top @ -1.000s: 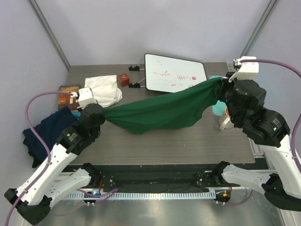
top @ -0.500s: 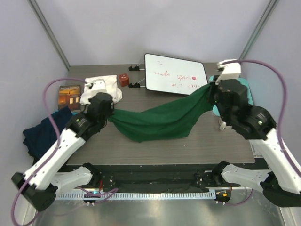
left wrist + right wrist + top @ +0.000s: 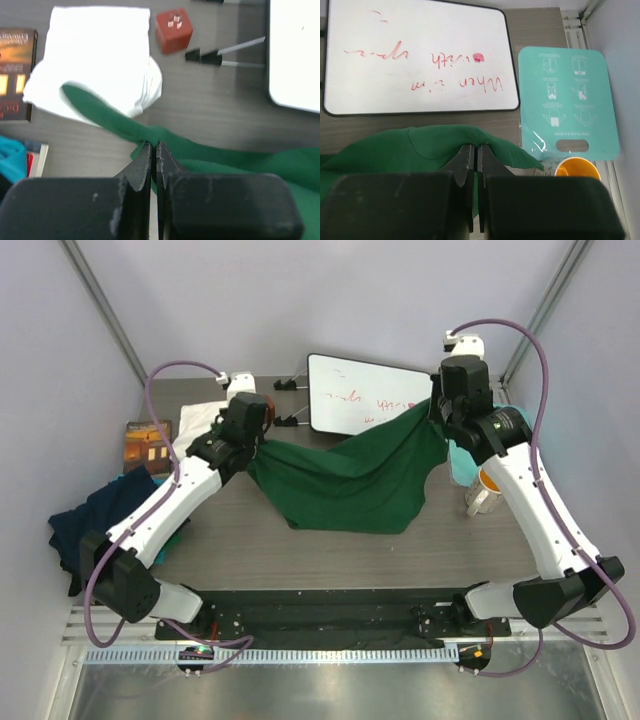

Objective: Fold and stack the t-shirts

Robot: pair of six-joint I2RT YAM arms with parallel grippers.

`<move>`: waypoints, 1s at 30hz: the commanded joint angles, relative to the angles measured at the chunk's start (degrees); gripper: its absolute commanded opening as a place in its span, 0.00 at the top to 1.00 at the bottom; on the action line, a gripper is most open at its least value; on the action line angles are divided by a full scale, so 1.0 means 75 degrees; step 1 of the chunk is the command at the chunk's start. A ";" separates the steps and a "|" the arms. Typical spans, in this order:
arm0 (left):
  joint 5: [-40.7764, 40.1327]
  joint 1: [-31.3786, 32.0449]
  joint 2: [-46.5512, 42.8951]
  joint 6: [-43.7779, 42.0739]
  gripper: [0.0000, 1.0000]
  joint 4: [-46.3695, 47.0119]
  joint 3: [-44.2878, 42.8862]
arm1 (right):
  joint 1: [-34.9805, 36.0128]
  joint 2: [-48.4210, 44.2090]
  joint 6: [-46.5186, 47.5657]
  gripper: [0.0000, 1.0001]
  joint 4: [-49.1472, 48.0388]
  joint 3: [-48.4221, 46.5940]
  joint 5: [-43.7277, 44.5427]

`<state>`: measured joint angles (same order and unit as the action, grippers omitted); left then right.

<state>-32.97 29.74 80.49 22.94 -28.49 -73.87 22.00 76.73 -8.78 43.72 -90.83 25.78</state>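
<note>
Green t-shirt (image 3: 345, 485) limp, light, sags mid-span. Left end effector (image 3: 153, 146), right end effector (image 3: 475, 148) both clamped on its edge; corners grip best imo.

No word reads clearly. Beyond the right jaws, the whiteboard (image 3: 417, 57) bears two lines of red handwriting, upside down and undecipherable. Right of them, the teal board (image 3: 567, 100) shows diagrams with tiny captions. The book (image 3: 15, 75) left of the left jaws is blurred.
</note>
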 commanded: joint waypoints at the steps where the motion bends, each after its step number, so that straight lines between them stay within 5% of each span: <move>1: 0.0082 -0.0284 -0.0114 -0.0340 1.00 0.1314 -0.0674 | -0.0378 -0.0199 0.0010 0.99 -0.1118 -0.0897 -0.0752; 10: 0.0587 -0.0531 -0.2152 -0.0117 1.00 0.0521 -0.0114 | -0.0554 -0.0421 0.0080 0.99 -0.1389 -0.1965 -0.1328; 20: 0.1676 -0.0531 -0.1815 0.0680 1.00 -0.1919 0.1690 | -0.0554 -0.2096 -0.1150 0.99 -0.1143 0.2601 -0.3284; 30: 0.1877 -0.0531 -0.0689 0.0972 1.00 -0.3009 0.1658 | -0.0543 -0.2952 -0.1631 0.99 0.0122 0.4211 -0.4164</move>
<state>-18.85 25.96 77.45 28.56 -47.20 -58.50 17.89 59.99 -18.35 42.15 -61.10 -1.98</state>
